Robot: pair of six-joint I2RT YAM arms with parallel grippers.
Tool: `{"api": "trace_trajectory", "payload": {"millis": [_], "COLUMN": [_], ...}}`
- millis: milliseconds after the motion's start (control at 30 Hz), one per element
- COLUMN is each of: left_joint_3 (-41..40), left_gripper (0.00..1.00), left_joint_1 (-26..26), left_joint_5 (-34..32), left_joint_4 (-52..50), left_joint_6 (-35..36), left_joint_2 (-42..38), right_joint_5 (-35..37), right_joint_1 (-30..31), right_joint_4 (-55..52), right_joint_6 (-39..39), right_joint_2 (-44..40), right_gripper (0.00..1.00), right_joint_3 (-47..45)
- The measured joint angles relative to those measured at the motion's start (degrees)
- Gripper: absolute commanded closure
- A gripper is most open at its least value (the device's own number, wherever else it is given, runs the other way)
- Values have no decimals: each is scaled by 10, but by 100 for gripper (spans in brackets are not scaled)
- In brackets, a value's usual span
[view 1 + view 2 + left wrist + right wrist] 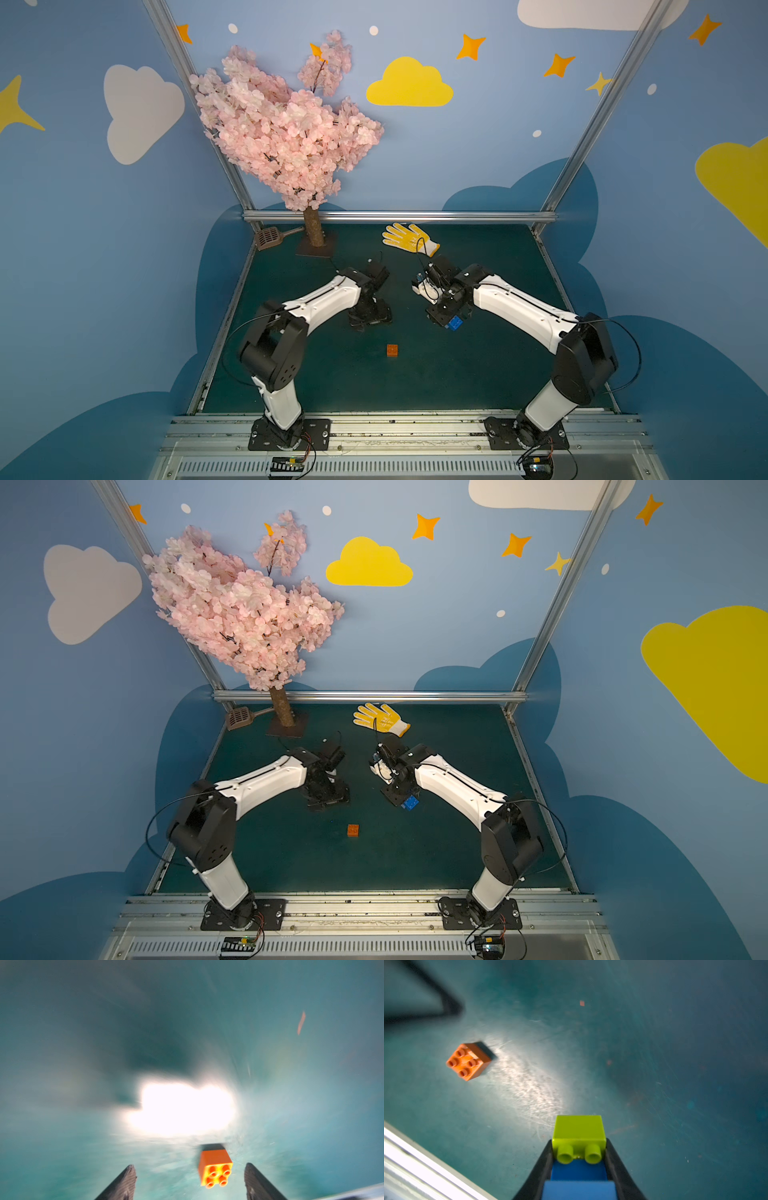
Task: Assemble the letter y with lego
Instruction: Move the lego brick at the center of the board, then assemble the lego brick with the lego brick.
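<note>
Lying loose on the green bench (478, 374), the orange brick (215, 1164) sat studs-up in front of the wide-spread left claw (189, 1165), touching neither side of it. The right claw (579, 1142) was pinching a stack of bricks (579, 1169), lime green at the tip with dark blue and lighter blue behind it, held off the bench and apart from the orange brick.

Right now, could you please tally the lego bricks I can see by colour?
orange brick: 1
lime green brick: 1
dark blue brick: 1
lighter blue brick: 1
Total: 4 showing; the last three stacked in the right gripper.
</note>
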Motion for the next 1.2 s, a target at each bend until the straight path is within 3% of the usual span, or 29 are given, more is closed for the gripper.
{"api": "trace_trajectory", "payload": {"millis": [167, 333, 433, 467, 1200], "left_joint_3": [-5, -19, -27, -28, -29], "left_gripper": [18, 16, 0, 0, 0], "left_joint_1": [130, 216, 248, 256, 271], "left_joint_5": [22, 58, 90, 97, 97], "left_joint_4": [0, 2, 4, 5, 0], "left_joint_6": [30, 70, 91, 96, 121], "left_joint_2": [-41, -35, -26, -24, -24], "right_joint_5": [-9, 0, 10, 11, 13], "right_joint_1": [64, 119, 143, 149, 173], "right_joint_4": [2, 0, -3, -4, -16], "right_joint_6": [-63, -118, -142, -148, -200], "right_joint_2": [24, 85, 122, 132, 181], "right_gripper": [100, 100, 100, 100, 100], "right_joint_3": [8, 39, 59, 65, 92]}}
